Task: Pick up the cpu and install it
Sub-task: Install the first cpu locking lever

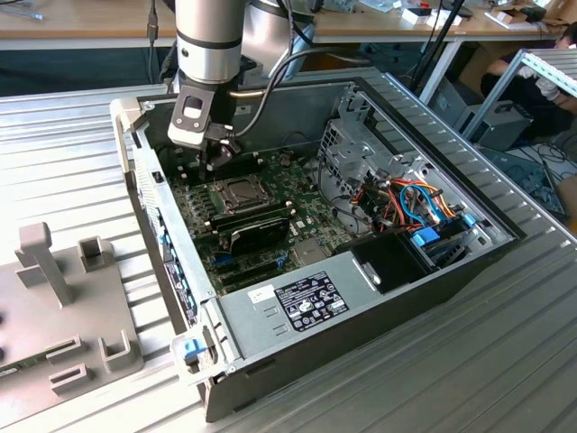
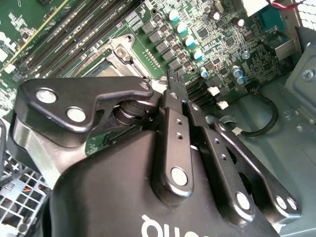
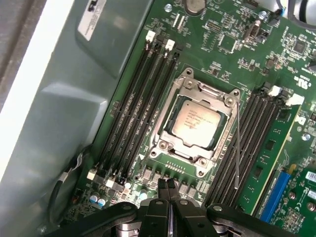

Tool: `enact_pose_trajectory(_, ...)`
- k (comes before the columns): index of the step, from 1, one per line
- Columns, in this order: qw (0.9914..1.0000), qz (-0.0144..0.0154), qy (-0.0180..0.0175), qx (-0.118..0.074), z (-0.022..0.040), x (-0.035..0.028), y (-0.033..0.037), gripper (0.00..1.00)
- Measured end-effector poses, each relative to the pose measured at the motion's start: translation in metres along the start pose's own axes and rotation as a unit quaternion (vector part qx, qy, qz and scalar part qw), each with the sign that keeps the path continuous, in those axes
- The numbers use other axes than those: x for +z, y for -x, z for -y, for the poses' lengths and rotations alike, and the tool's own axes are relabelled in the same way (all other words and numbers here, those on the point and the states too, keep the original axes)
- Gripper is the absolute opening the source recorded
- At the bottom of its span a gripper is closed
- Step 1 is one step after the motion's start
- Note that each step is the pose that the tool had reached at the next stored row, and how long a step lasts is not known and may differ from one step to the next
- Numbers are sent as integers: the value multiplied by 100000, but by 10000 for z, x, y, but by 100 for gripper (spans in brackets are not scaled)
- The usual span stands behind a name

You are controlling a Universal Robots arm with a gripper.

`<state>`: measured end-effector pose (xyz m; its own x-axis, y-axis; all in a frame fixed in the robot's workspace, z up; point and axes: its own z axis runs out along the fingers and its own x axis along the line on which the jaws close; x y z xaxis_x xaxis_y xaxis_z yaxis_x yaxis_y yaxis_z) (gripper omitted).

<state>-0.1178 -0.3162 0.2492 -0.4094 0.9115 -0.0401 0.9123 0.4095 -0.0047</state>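
The small square silver-topped cpu [image 3: 197, 121] sits flat within the grey metal socket frame [image 3: 190, 81]. The black hand [image 3: 168, 183], closed and empty, hovers just beside it. I judge it should stay clear of the frame.

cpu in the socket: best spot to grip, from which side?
Probably two opposite edges of the raised silver top of the cpu, from straight above. It lies flat inside the socket frame, which rings its sides, so a sideways approach looks blocked. The pincer is shut, beside the socket.
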Motion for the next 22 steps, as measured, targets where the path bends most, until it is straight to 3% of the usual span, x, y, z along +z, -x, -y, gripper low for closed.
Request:
enact_pose_trajectory(11,99863,37,206,-5231,0,0,0,11)
enact_pose_trajectory(17,99707,63,294,-7644,0,0,-1,11)
enact_pose_trajectory(22,99697,64,298,-7773,0,0,-1,11)
